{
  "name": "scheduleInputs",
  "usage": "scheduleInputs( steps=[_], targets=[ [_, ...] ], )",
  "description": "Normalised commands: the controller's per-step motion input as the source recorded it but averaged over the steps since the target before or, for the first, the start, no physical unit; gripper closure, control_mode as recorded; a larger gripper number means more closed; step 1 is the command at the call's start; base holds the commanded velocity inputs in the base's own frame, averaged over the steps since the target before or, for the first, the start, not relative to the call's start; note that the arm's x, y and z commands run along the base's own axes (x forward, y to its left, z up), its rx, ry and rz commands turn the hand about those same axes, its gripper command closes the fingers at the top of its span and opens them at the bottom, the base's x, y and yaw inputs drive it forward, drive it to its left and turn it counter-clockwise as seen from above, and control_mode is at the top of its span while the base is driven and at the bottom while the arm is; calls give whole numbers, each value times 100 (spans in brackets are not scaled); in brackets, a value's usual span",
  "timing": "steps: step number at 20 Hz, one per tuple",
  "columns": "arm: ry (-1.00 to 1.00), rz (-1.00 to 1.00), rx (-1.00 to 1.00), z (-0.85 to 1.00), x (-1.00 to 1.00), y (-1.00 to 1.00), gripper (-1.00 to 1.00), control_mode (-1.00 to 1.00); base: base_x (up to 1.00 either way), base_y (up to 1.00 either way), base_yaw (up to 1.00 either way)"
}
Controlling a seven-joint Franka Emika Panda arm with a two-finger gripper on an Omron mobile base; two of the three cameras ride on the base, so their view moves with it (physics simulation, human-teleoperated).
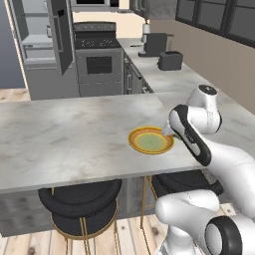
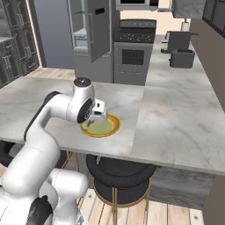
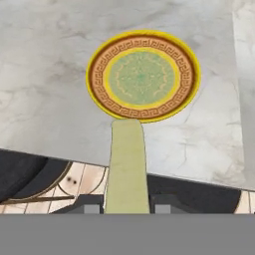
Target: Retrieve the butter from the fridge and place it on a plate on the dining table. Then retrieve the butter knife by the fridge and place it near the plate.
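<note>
The smooth pale-yellow rectangular butter stick (image 3: 127, 167) is clamped between the two dark fingertips of the gripper (image 3: 127, 208). Just beyond its far end, the round flat plate (image 3: 144, 75), orange-rimmed with a patterned green centre, is seen on the veined grey-white marble dining table (image 3: 45, 89).

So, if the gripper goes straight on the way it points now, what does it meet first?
Most likely the plate: the butter held in the gripper aims at its near rim, though how far above it is unclear.
</note>
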Motion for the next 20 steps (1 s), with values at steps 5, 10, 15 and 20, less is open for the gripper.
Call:
scheduleInputs(
  steps=[5,10,15,20],
  targets=[
    [3,0,-12,-35,58,1,100,-100,0,0,0],
    [6,0,-6,-15,20,2,100,-100,0,0,0],
    [0,0,0,-24,46,3,100,-100,0,0,0],
    [0,0,0,-22,78,16,100,-100,0,0,0]
  ],
)
